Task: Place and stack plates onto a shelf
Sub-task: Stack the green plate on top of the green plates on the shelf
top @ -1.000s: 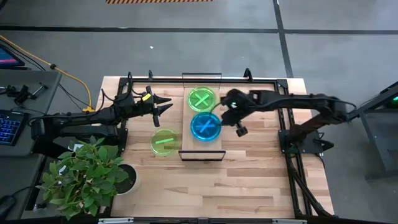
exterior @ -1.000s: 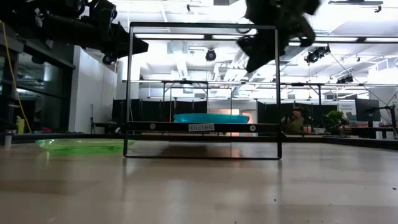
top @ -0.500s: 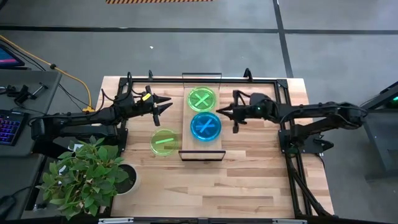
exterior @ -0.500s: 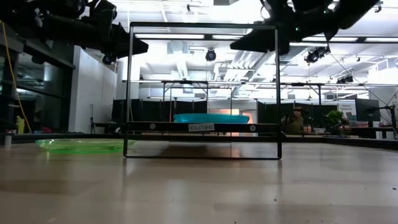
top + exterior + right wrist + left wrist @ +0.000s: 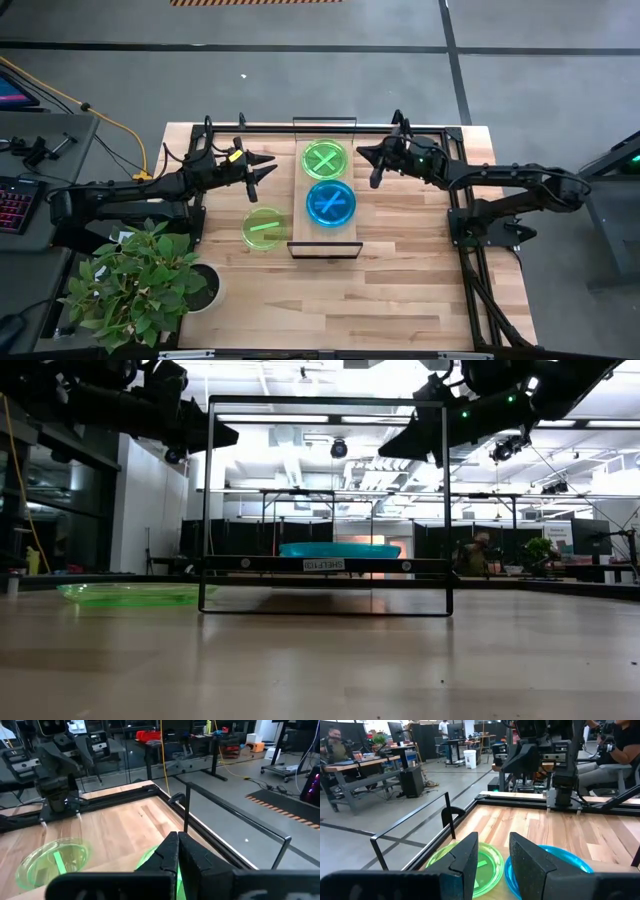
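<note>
The left gripper (image 5: 268, 166) hovers with fingers parted, empty; a yellow-green plate (image 5: 265, 228) lies on the table near it, just beside the shelf (image 5: 299, 199). On the shelf sit a green plate (image 5: 325, 159) and a blue plate (image 5: 331, 203), apparently touching. The right gripper (image 5: 366, 160), fingers pressed together and empty, hangs just beside the green plate.

The pale, plank-grained wooden surface (image 5: 400, 280) carries a narrow light-wood shelf with dark metal end bars (image 5: 297, 192) near its centre. A round translucent yellow-green plastic plate (image 5: 265, 228) lies flat at the shelf's 9 o'clock, just beside it. A leafy green potted plant (image 5: 140, 280) stands at 8 o'clock.
</note>
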